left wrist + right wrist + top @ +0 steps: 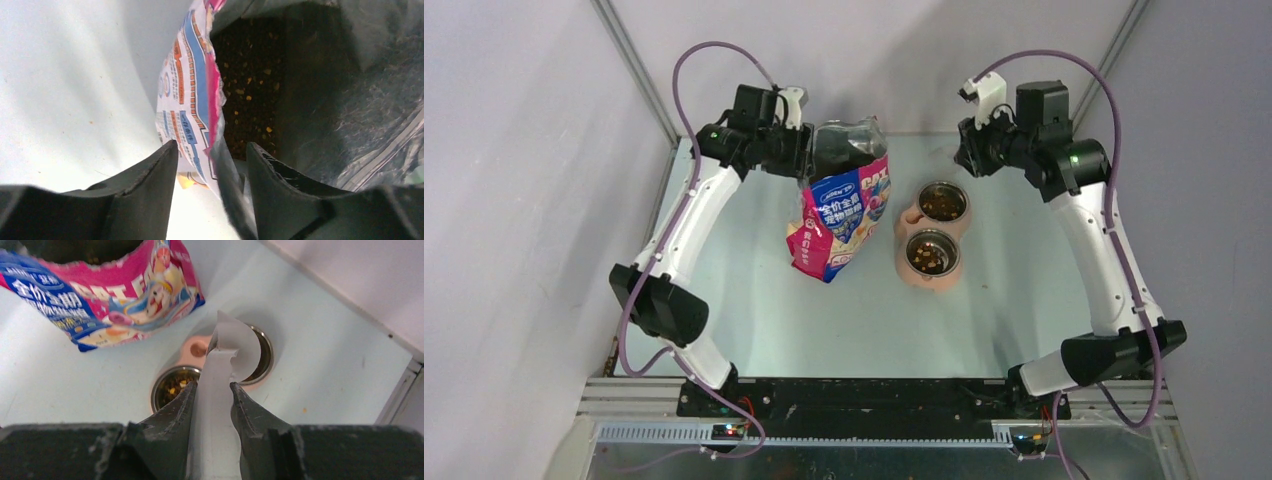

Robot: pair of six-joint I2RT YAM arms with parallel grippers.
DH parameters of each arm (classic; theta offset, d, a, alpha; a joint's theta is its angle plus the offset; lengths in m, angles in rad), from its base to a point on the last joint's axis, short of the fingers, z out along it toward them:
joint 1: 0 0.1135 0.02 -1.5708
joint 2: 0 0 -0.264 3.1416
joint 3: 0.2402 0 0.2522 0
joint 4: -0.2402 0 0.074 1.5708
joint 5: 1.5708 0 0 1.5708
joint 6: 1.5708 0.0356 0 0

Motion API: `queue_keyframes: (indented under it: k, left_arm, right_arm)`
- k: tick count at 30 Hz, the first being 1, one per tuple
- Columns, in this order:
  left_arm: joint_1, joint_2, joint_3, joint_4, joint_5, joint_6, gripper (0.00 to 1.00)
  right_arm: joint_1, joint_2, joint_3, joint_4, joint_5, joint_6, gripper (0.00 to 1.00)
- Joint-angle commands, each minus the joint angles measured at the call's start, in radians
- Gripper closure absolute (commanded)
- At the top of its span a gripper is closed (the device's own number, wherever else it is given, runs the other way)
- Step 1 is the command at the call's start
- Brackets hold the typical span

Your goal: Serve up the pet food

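Observation:
The pink and blue pet food bag (839, 205) stands open at the back of the table. Dark kibble (250, 75) shows inside it. My left gripper (211, 147) is open, its fingers on either side of the bag's torn top edge without clamping it. My right gripper (212, 385) is shut on the handle of the clear plastic scoop (232, 342), which hangs above the two steel bowls. The near bowl (172, 387) holds kibble. The far bowl (262, 357) is partly hidden by the scoop. From above, both bowls (942, 203) (930, 254) show kibble.
The bowls sit in a peach double holder (906, 265) just right of the bag. Grey walls close in the back and sides, with a metal frame post (400, 390) near the table's right edge.

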Motion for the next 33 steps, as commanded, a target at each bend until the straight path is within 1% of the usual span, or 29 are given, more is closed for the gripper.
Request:
queue_keyframes:
  k: [1, 4, 5, 6, 7, 8, 9, 10, 11, 13, 16, 19, 21, 26, 29, 33]
  left_arm:
    - [-0.016, -0.016, -0.02, -0.019, -0.04, -0.011, 0.48]
    - [-0.017, -0.003, 0.021, -0.001, 0.009, 0.042, 0.59]
    - [-0.016, 0.004, 0.033, 0.003, 0.021, 0.065, 0.65]
    - [-0.016, 0.008, 0.056, 0.007, 0.039, 0.072, 0.69]
    - [-0.016, 0.02, 0.07, 0.009, 0.046, 0.076, 0.78]
    - [-0.016, 0.024, 0.092, 0.012, 0.054, 0.092, 0.82]
    - [-0.016, 0.032, 0.101, 0.012, 0.055, 0.108, 0.89]
    - [-0.016, 0.036, 0.121, 0.01, 0.055, 0.115, 0.92]
    - [-0.016, 0.044, 0.133, 0.009, 0.06, 0.133, 0.97]
    - [-0.019, 0.057, 0.175, 0.002, 0.082, 0.154, 1.0]
    - [-0.03, 0.082, 0.249, -0.008, 0.114, 0.179, 1.0]
    - [-0.039, 0.099, 0.295, -0.006, 0.143, 0.174, 1.0]
    - [-0.048, 0.095, 0.305, 0.007, 0.148, 0.161, 1.0]
    - [-0.096, 0.059, 0.297, 0.011, 0.161, 0.178, 1.0]
    - [-0.13, 0.044, 0.284, 0.013, 0.159, 0.189, 1.0]
    - [-0.18, 0.024, 0.28, 0.008, 0.158, 0.205, 1.0]
  right_arm:
    - [0.033, 0.075, 0.135, 0.097, 0.009, 0.054, 1.0]
    - [0.045, 0.139, 0.283, 0.134, -0.002, 0.097, 1.0]
    - [0.053, 0.174, 0.314, 0.142, -0.013, 0.117, 1.0]
    - [0.059, 0.191, 0.367, 0.146, -0.019, 0.124, 1.0]
    - [0.071, 0.224, 0.394, 0.15, -0.03, 0.135, 1.0]
    - [0.077, 0.239, 0.437, 0.152, -0.035, 0.14, 1.0]
    - [0.092, 0.265, 0.457, 0.155, -0.044, 0.148, 1.0]
    - [0.105, 0.275, 0.491, 0.157, -0.047, 0.153, 1.0]
    - [0.116, 0.294, 0.514, 0.165, -0.053, 0.166, 1.0]
    - [0.132, 0.305, 0.529, 0.182, -0.082, 0.19, 1.0]
    - [0.149, 0.317, 0.536, 0.185, -0.17, 0.22, 1.0]
    - [0.158, 0.319, 0.531, 0.141, -0.276, 0.219, 1.0]
    - [0.159, 0.304, 0.499, 0.119, -0.296, 0.207, 1.0]
    - [0.155, 0.245, 0.423, 0.044, -0.314, 0.118, 1.0]
    - [0.153, 0.252, 0.411, -0.021, -0.32, 0.076, 1.0]
    - [0.151, 0.286, 0.41, -0.088, -0.23, 0.069, 1.0]
